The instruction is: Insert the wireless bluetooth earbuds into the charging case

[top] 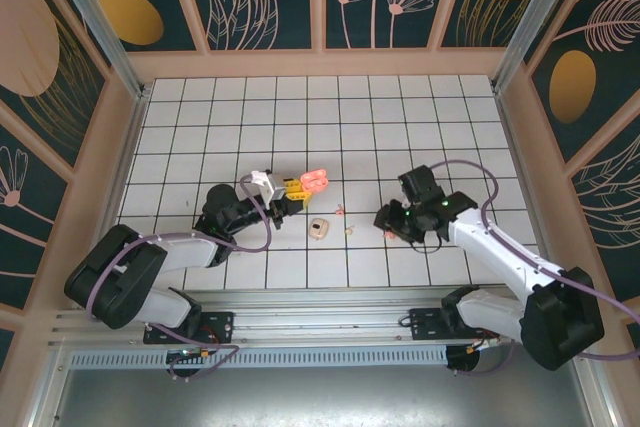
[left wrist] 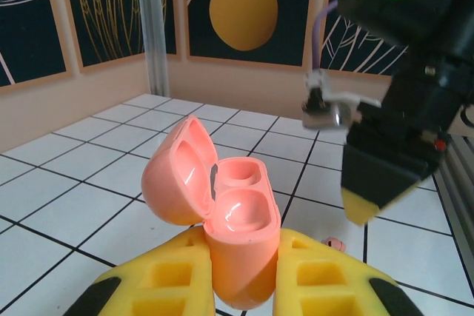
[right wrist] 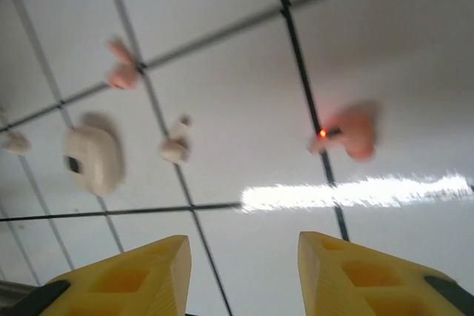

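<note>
My left gripper (left wrist: 241,260) is shut on the salmon-pink charging case (left wrist: 238,231), which it holds upright with the lid open and both wells empty. From above, the case (top: 315,180) sits at the tips of the left gripper (top: 297,190). My right gripper (right wrist: 244,246) is open just above the tiles with nothing between its fingers. Ahead of it lie a pink earbud (right wrist: 354,132) showing a red light, a cream earbud (right wrist: 175,146) and another pink earbud (right wrist: 122,72). In the top view the right gripper (top: 390,219) hovers by the pink earbud (top: 384,231).
A closed cream case (top: 319,228) lies on the tiles between the arms, also seen as the cream case (right wrist: 92,158). A small cream piece (right wrist: 15,142) lies at the left edge. The right arm's fingertip (left wrist: 361,209) hangs well away from the held case. Walls enclose the tiled floor (top: 330,117).
</note>
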